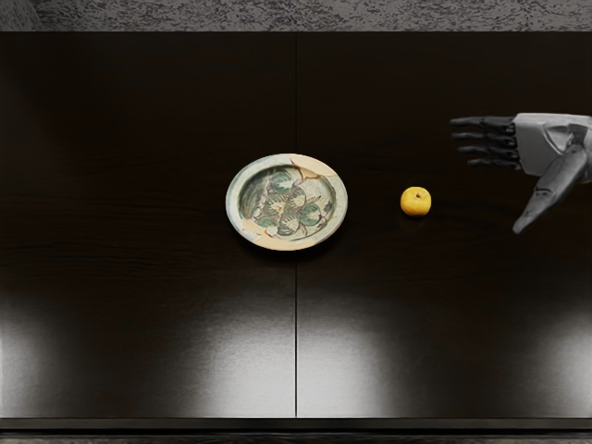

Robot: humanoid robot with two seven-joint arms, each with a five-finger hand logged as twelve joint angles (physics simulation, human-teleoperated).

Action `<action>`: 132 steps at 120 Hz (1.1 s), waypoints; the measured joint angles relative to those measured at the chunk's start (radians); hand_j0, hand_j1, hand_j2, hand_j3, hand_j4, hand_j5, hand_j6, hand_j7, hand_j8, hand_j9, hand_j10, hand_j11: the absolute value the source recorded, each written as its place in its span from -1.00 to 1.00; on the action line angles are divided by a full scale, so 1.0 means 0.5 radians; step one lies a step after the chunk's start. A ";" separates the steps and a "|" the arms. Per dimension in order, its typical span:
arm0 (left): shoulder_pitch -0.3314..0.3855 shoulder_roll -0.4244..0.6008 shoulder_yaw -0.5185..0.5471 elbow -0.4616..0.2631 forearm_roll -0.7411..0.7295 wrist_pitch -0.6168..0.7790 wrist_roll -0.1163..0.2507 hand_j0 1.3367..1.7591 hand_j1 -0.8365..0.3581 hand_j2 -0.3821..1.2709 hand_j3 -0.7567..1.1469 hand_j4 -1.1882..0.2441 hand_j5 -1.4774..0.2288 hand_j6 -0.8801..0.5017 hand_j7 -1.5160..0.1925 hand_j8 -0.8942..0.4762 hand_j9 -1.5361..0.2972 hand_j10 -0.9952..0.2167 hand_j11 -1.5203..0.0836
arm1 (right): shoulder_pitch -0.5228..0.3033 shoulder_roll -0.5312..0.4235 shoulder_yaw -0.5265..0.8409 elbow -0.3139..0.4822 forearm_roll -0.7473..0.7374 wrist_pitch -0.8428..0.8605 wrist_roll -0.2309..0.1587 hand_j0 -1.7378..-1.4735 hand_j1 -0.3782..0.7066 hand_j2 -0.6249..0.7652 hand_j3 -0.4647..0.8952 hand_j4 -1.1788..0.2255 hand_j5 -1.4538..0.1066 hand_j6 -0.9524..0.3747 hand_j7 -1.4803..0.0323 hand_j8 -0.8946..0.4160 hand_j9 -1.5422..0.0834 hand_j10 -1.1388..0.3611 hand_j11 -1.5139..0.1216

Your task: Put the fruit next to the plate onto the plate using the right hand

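The right hand [529,148] reaches in from the right edge with its fingers stretched out and spread wide, thumb angled down, holding nothing. The small yellow fruit [415,201] sits on the dark table [139,305], right of the patterned plate [239,190] and apart from it, left of the hand.

table [148,111]: dark, glossy | seam [296,324]: runs front to back at centre | grey mottled strip [277,14]: beyond far edge

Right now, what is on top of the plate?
Nothing: the plate shows its whole painted face, with nothing covering it. The fruit lies on the table to its right, apart.
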 joint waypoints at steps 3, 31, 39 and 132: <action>0.001 0.000 0.000 0.000 0.000 0.000 0.000 0.52 0.98 -0.54 -0.21 0.66 0.73 0.27 0.77 0.30 0.68 0.64 0.90 | 0.002 0.006 0.003 0.000 -0.001 0.000 -0.001 -0.40 -0.95 -0.10 -0.32 0.68 0.86 0.43 0.96 0.36 0.90 0.52 0.85; 0.001 0.000 0.000 0.000 0.001 0.000 0.000 0.52 0.98 -0.54 -0.21 0.66 0.73 0.27 0.77 0.30 0.68 0.64 0.90 | 0.060 0.052 0.012 -0.029 -0.262 0.000 -0.021 -0.40 -0.95 -0.10 -0.32 0.68 0.86 0.43 0.96 0.36 0.90 0.52 0.85; 0.001 0.000 0.000 0.000 0.001 0.000 0.000 0.52 0.98 -0.54 -0.21 0.66 0.73 0.27 0.77 0.30 0.68 0.64 0.90 | 0.137 0.094 0.015 -0.031 -0.430 -0.024 -0.086 -0.40 -0.95 -0.10 -0.32 0.67 0.86 0.43 0.96 0.36 0.90 0.52 0.85; 0.002 0.000 0.000 0.000 0.000 0.000 0.000 0.52 0.98 -0.54 -0.21 0.66 0.73 0.27 0.77 0.30 0.68 0.64 0.90 | 0.059 0.606 -0.005 0.350 -1.661 -0.975 -0.835 -0.40 -0.95 -0.10 -0.32 0.67 0.86 0.42 0.96 0.36 0.90 0.51 0.85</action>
